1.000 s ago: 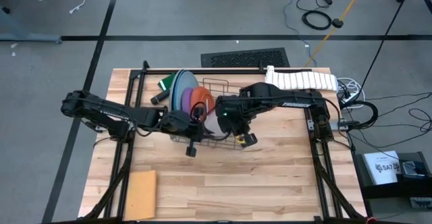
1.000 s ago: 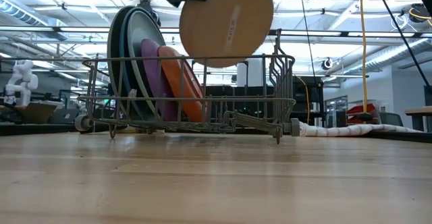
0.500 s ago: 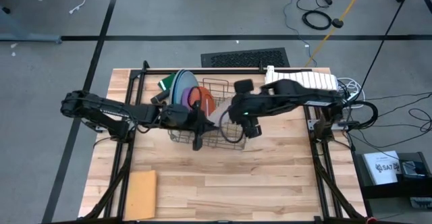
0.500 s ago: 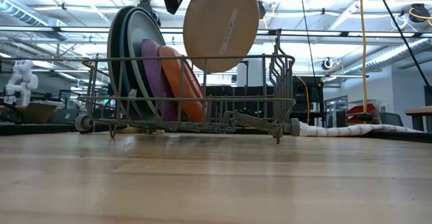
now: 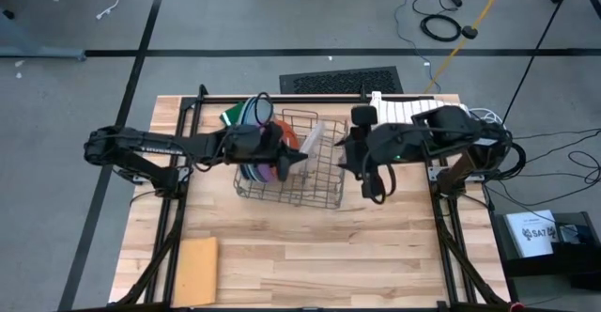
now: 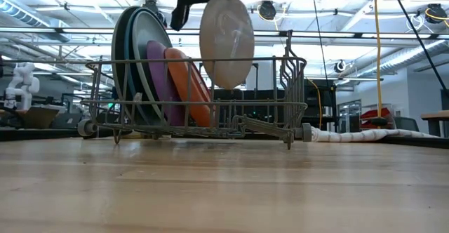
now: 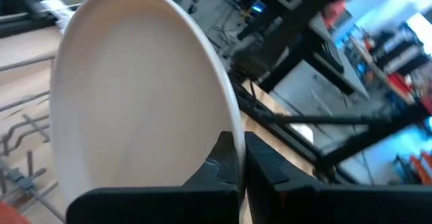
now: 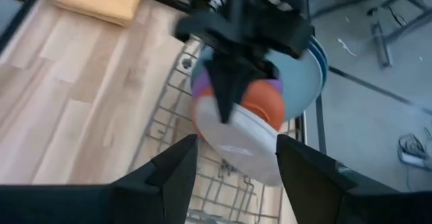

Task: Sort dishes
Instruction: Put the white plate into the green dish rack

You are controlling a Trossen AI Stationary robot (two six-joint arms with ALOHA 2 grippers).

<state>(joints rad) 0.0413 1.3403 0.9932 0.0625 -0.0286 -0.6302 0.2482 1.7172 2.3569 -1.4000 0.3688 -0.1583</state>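
We see a pale wood-plank desk (image 5: pixel 310 256) with a smooth matt grain, a thin bare-metal wire rack (image 6: pixel 266 124), and smooth plastic plates: the light grey plate (image 6: pixel 226 42) faintly glossy, orange (image 6: pixel 193 85) and purple (image 6: pixel 160 78) matt.

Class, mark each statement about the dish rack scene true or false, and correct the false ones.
1. The left gripper holds the light grey plate by its rim. True.
2. That plate already rests in the rack. False: it hangs above the rack floor.
3. The right gripper is open, holding nothing. True.
4. The orange plate lies flat on the table. False: it stands in the rack beside the purple plate.
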